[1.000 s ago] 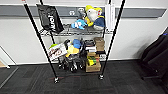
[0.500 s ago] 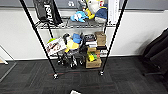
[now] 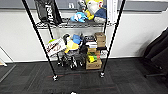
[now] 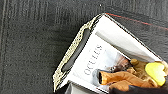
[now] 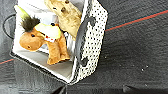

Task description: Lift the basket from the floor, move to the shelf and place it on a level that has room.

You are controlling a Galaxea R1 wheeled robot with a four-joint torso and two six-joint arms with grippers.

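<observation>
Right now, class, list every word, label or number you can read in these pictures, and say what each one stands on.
"OCULUS": grey letters on the flat white box lying inside the cream-white woven basket, seen from the left wrist.
White lettering on the black bag on the black wire shelf's upper level: too blurred to read.
Print on the tilted white and red packet: too blurred.
Brown cardboard boxes: no readable text.
</observation>
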